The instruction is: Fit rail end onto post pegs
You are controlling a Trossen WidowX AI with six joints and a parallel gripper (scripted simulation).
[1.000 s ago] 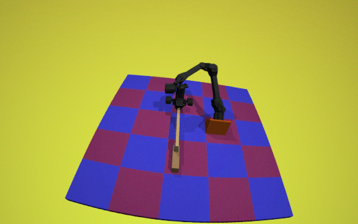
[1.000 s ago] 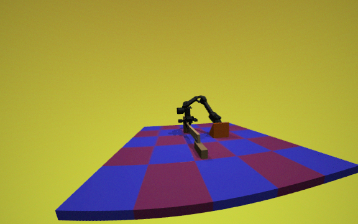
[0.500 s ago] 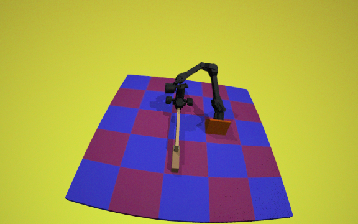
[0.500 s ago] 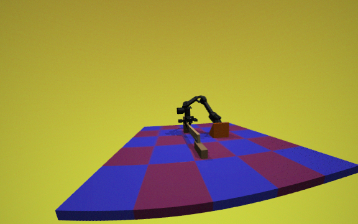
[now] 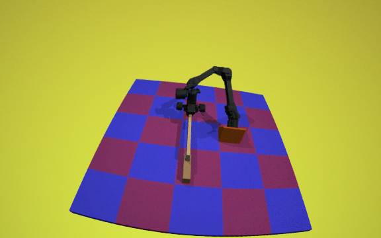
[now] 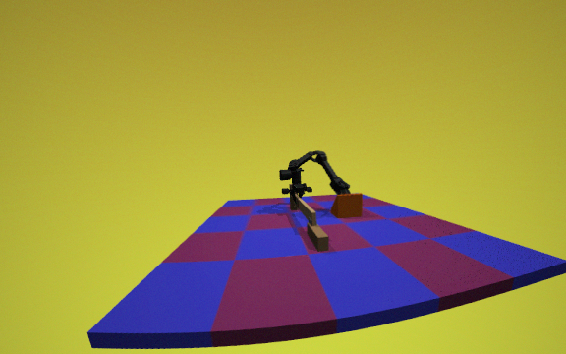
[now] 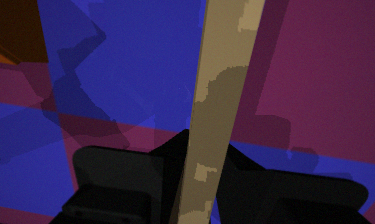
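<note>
The long wooden rail (image 5: 189, 135) (image 6: 306, 206) (image 7: 220, 90) runs from my gripper to the low footboard block (image 5: 186, 172) (image 6: 317, 238). Its far end is at the grey bracket (image 5: 187, 158) on that block. My gripper (image 5: 190, 114) (image 6: 297, 195) (image 7: 198, 135) is shut on the rail near its other end, with a finger on each side. The rail is off the table there and looks about level, its shadow lying apart from it. The short post (image 6: 292, 203) shows partly behind the gripper in the exterior view. The pegs, the holes and any gap between rail end and post are hidden.
An orange block (image 5: 231, 135) (image 6: 350, 206) (image 7: 13, 30) stands to the right of the rail in the top and exterior views, at the arm's base. The arm arches from there over to the rail. The checkered table (image 5: 151, 205) (image 6: 273, 295) has its back edge just behind the gripper.
</note>
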